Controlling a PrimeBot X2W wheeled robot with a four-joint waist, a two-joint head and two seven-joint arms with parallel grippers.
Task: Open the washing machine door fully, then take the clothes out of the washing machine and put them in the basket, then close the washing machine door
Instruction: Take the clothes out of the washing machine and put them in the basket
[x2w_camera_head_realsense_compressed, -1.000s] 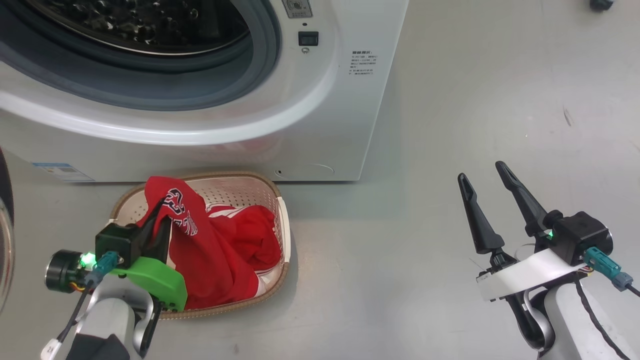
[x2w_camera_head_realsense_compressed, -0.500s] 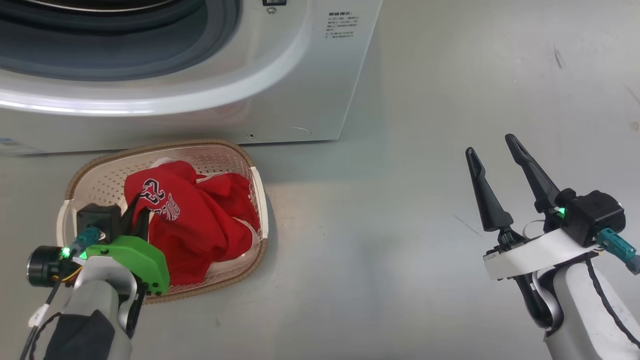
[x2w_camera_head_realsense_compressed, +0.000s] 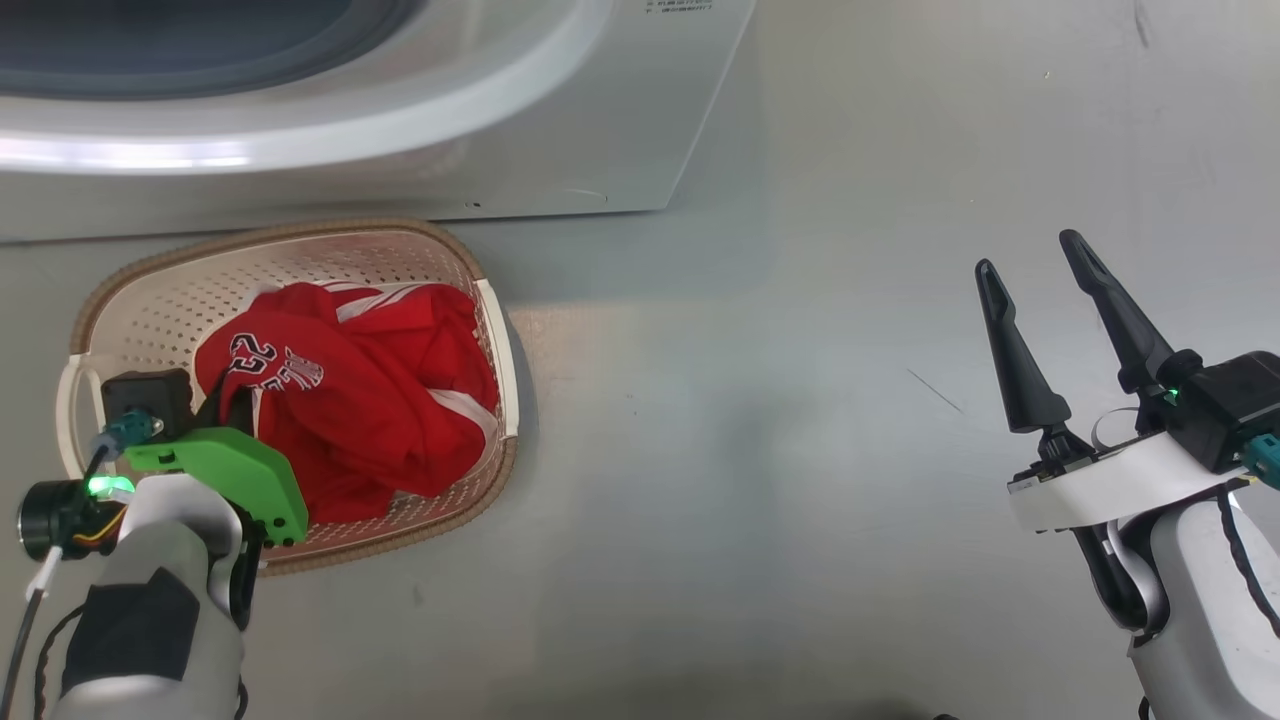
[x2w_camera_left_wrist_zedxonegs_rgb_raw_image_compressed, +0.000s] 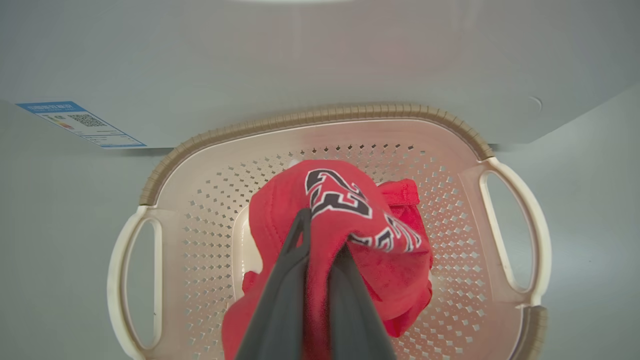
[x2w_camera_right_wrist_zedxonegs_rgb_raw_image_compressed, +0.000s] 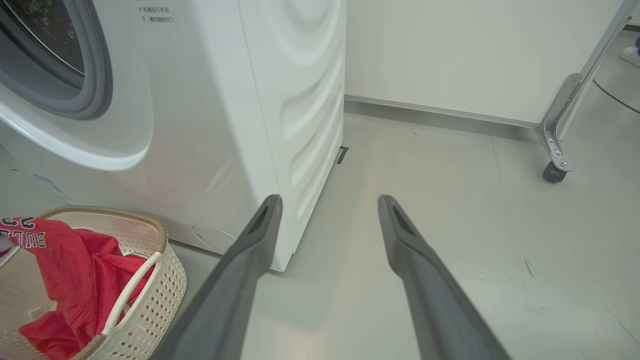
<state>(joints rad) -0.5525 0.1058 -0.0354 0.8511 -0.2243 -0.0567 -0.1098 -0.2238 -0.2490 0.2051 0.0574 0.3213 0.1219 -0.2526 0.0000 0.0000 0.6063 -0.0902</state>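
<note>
Pinches red clothes (x2w_camera_head_realsense_compressed: 350, 420) tight in the left gripper (x2w_camera_left_wrist_zedxonegs_rgb_raw_image_compressed: 322, 240), low in the basket (x2w_camera_head_realsense_compressed: 300, 232) by the washer (x2w_camera_head_realsense_compressed: 600, 150), with the right gripper (x2w_camera_head_realsense_compressed: 1028, 252) spread wide and empty; yet to let go and shut the door.

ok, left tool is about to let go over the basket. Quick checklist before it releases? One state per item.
1. Left tool shut on the clothes: ok.
2. Clothes inside the basket rim, nothing hanging over the edge: ok.
3. Basket upright on the floor, right in front of the washing machine: ok.
4. Right tool open, empty and well apart from the basket: ok.
5. Drum emptied of clothes: cannot tell, just a sliver of it is visible.
</note>
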